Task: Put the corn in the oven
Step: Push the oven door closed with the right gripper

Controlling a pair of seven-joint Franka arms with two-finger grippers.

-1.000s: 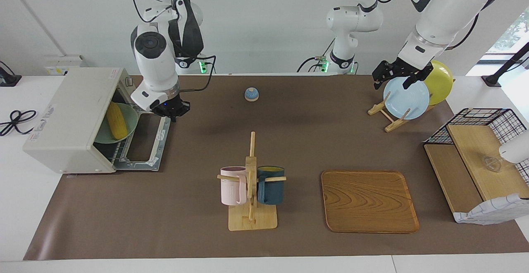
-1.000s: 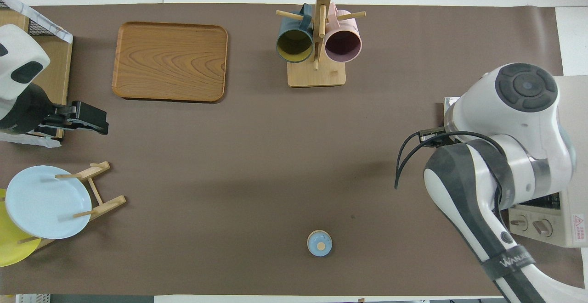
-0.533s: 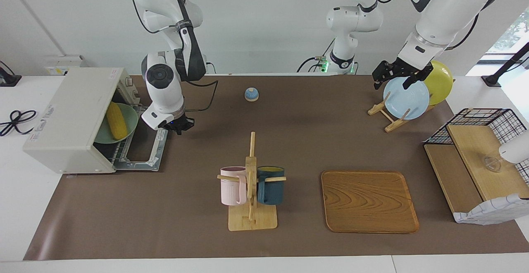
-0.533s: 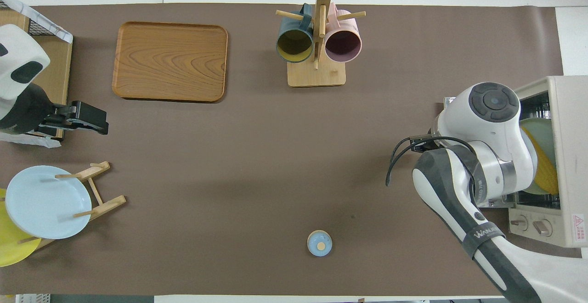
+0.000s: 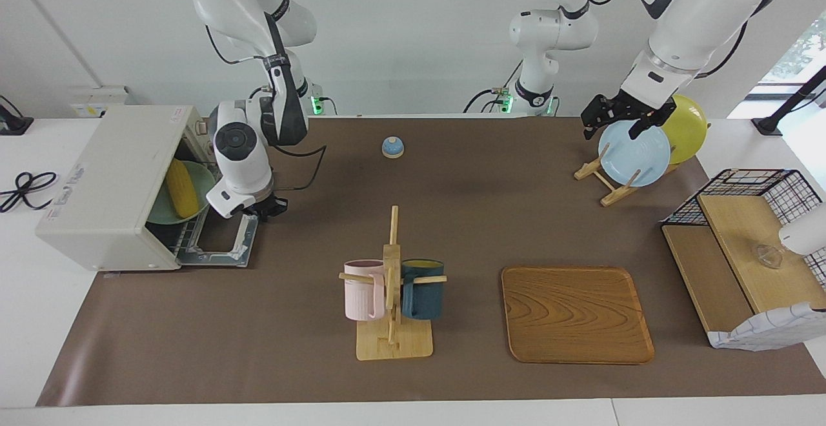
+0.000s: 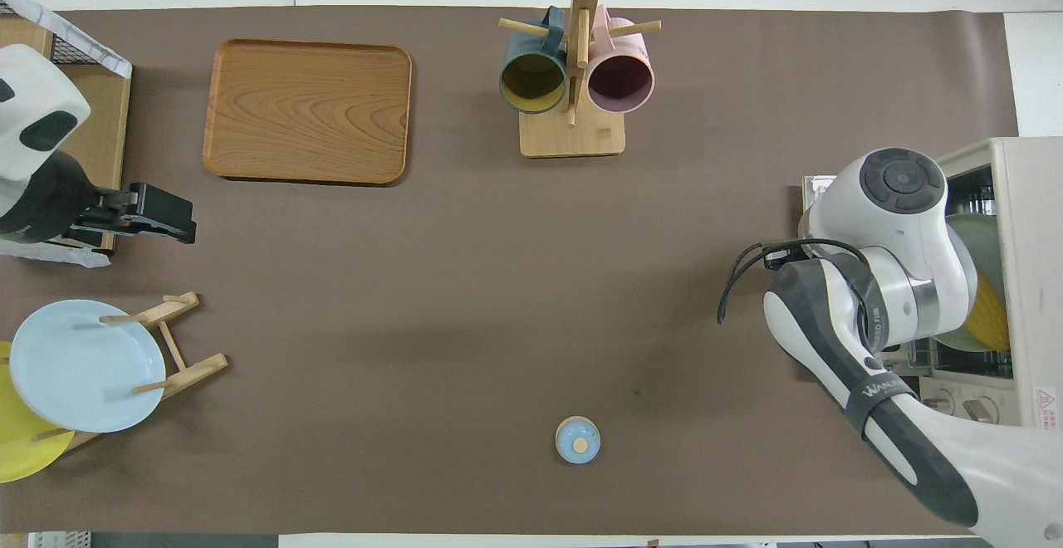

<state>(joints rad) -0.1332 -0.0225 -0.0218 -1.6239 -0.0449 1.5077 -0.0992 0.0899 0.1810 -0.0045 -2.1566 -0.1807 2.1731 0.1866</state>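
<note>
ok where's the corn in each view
Facing view: the corn lies on a green plate inside the open oven, at the picture's left edge.
Overhead view: only part of the corn shows at the right edge, past the right arm.
Shared landmark: the mug rack mid-table.

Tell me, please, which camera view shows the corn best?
The facing view: the corn shows nearly full length on a green plate inside the open oven. In the overhead view the right arm covers most of it, leaving a yellow sliver.
</note>
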